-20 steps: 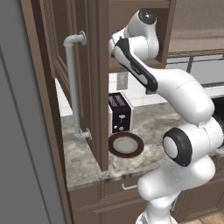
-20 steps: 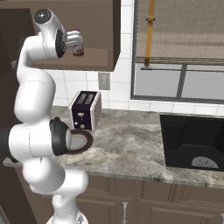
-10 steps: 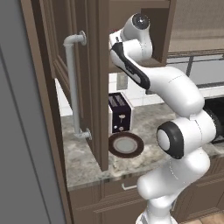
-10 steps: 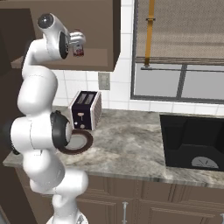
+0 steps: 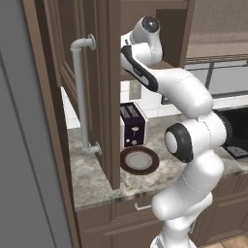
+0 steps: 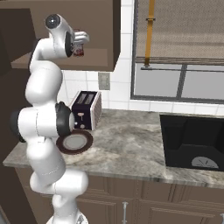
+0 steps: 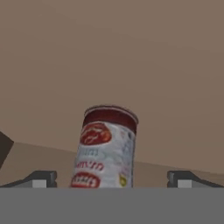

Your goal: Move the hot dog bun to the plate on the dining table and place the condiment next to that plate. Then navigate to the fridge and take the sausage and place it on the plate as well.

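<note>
Condiment (image 7: 107, 148) standing upright on the open wall-cabinet shelf (image 6: 94, 59), framed between the spread fingertips (image 7: 41, 178).

The gripper (image 6: 81, 40) is gaping wide, holding nothing, and is lining up on the bottle so closing would catch its body; its pale label is showing red printing too blurred for reading.

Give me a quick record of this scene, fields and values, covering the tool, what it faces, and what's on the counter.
tool: open, raised to the cabinet shelf
condiment: upright on the shelf, between the fingertips, not gripped
cabinet door: open
toaster: on the counter, by the wall
brown plate: in front of the toaster
</note>
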Available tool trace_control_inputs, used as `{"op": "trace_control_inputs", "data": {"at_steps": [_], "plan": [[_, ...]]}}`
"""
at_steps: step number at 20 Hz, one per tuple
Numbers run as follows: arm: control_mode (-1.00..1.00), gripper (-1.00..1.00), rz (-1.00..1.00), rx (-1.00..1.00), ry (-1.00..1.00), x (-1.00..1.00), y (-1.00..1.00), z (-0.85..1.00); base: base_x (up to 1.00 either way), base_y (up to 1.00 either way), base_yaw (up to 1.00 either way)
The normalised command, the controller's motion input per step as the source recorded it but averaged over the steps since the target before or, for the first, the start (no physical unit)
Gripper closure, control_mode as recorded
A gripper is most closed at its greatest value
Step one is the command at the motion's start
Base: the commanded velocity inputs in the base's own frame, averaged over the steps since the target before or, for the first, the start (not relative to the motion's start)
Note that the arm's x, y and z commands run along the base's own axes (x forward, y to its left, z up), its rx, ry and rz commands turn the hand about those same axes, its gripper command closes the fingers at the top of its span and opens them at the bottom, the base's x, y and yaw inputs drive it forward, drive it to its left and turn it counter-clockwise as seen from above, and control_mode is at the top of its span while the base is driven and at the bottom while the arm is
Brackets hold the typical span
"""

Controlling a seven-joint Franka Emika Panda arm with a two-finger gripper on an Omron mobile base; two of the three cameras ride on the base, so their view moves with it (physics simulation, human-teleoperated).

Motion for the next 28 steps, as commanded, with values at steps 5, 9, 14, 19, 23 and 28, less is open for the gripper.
{"op": "trace_control_inputs", "data": {"at_steps": [5, 9, 14, 19, 23, 28], "plan": [[-1.0, -1.0, 0.0, 0.0, 0.0, 0.3, 0.0, 0.0, 0.0, 0.0, 0.0], [-1.0, -1.0, 0.0, 0.0, 0.0, 0.26, 0.0, 0.0, 0.0, 0.0, 0.0], [-1.0, -1.0, 0.0, 0.0, -0.01, 0.22, 0.0, -0.03, 0.0, 0.0, 0.0], [-1.0, 1.0, 0.0, 0.0, 0.0, 0.08, 0.0, -0.01, 0.0, 0.0, 0.0], [-1.0, 1.0, 0.0, 0.0, 0.0, 0.04, 0.0, 0.0, 0.0, 0.0, 0.0], [-1.0, 1.0, 0.0, 0.0, -0.02, -0.26, 0.0, -0.1, 0.0, 0.0, 0.0]]}}
